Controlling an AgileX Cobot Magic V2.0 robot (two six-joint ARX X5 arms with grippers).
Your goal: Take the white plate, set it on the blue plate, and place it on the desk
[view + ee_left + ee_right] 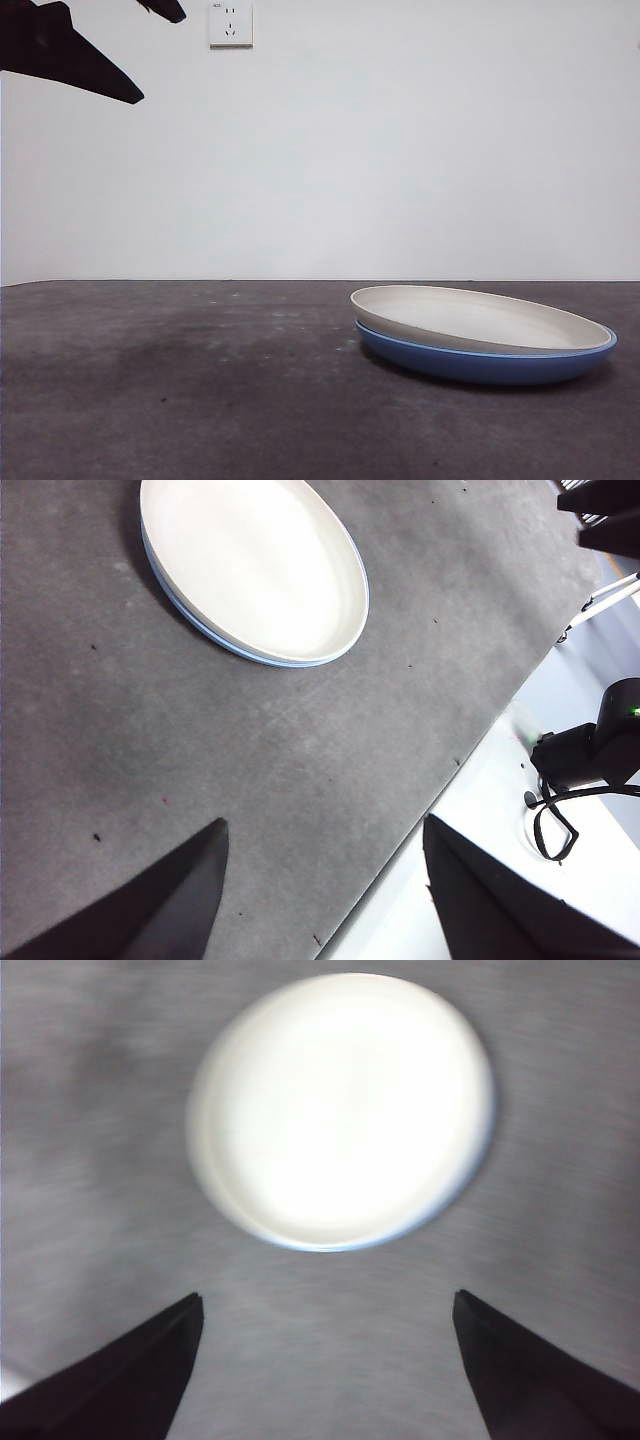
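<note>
1. Front view showed the white plate (470, 318) nested in the blue plate (490, 364), the pair resting on the bench (180, 390) toward 4 o'clock of the picture, with the white plate sitting slightly askew so that its left rim rode higher than the blue rim below.
2. Only a thin blue edge showed around the white plate (255, 565) in the left wrist view, where the blue plate (190, 617) peeked out beneath it.
3. The left tool (325, 880) hung above bare bench (300, 730) near the bench's edge, well apart from the stack, its jaws partly open and holding nothing.
4. The right tool (325, 1350) hovered over the bench (90, 1110) with the white plate (340, 1110) ahead of it; its jaws stood wide apart and empty. That picture was blurred, and the blue plate (300, 1246) showed only as a faint bluish fringe.
5. A dark arm tip (70, 55) appeared at 10 o'clock in the front view, high above the bench; it was the left arm.
6. A wall socket (230, 23) sat on the white wall behind.
</note>
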